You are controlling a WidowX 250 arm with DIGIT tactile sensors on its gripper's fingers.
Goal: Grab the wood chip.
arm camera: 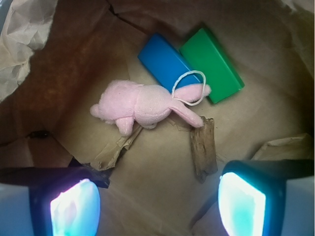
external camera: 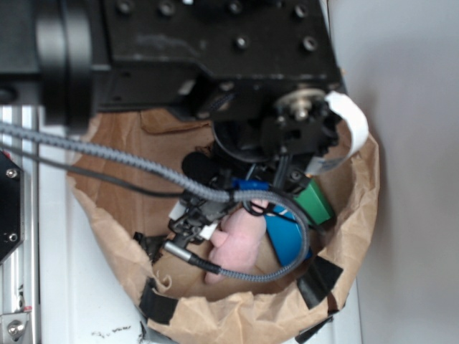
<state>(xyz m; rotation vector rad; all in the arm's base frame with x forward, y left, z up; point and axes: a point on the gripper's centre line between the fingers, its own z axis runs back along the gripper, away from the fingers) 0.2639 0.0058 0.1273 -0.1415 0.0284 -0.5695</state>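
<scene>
We see rough dark-brown flat wood chip (arm camera: 204, 148) on paper bag floor (arm camera: 147, 187), touching pink plush rabbit (arm camera: 142, 105) ear. Fingers (arm camera: 240, 201) spread, empty. We judge chip light, stiff, splintery; pinch across narrow middle.

Exterior view: set above the scene, looking steeply down past the robot arm (external camera: 215, 50), which fills the upper frame at close range and hides much of the brown paper bag (external camera: 344, 236) below.

Wrist view: mounted on the arm, facing straight down into the bag's interior, very near; both gripper fingertips (arm camera: 241, 201) edge the near frame.

Shared: the bag floor, pink plush rabbit (arm camera: 142, 104), blue block (arm camera: 162, 61), green block (arm camera: 211, 61).
</scene>
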